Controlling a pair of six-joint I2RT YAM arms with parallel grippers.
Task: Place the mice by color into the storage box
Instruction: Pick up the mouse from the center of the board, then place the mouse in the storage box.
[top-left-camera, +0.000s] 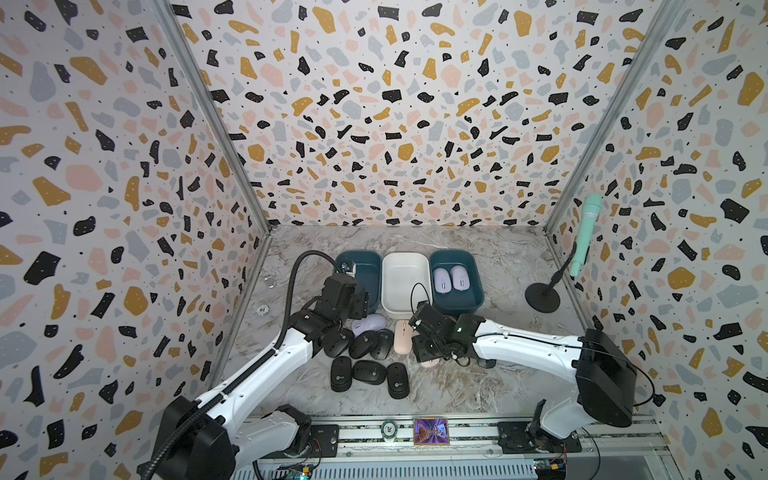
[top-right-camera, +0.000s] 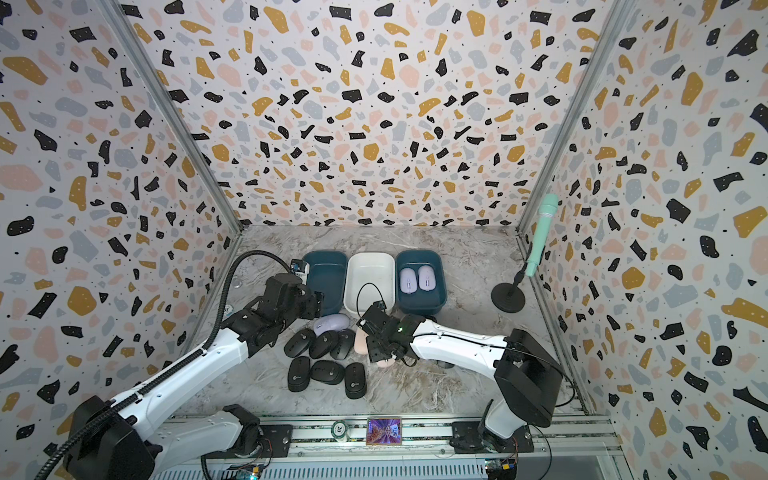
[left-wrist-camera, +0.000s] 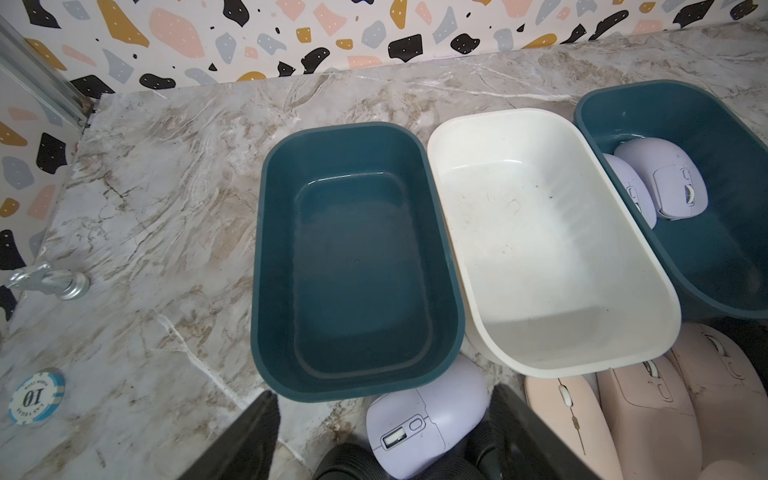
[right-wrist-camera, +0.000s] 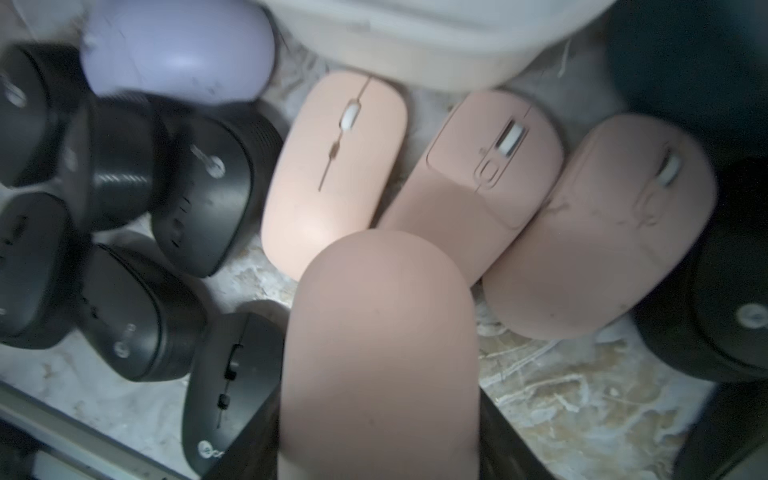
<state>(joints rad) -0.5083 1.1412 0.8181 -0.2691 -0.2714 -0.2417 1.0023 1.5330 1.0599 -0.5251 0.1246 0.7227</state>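
Three open bins stand side by side at the far end of the marble table (top-left-camera: 457, 390). Only the right teal bin (top-left-camera: 457, 301) has anything in it: two lavender mice (top-left-camera: 441, 279) lying side by side. To its left are the white bin (left-wrist-camera: 540, 249) and then the left teal bin (left-wrist-camera: 357, 257). The unsorted mice lie bunched just on the near side of the bins. A third lavender mouse (left-wrist-camera: 424, 419) sits against the left teal bin's near wall, black mice (top-left-camera: 365, 370) lie in two rows nearer still, and three pink mice (right-wrist-camera: 478, 178) lie to their right, by the white bin. The left claw (left-wrist-camera: 384, 399) hangs over the third lavender mouse, fingers spread apart on either side of it. The right claw (right-wrist-camera: 378, 411) is closed on a fourth pink mouse (right-wrist-camera: 378, 316), gripped by its sides, just on the near side of the other three.
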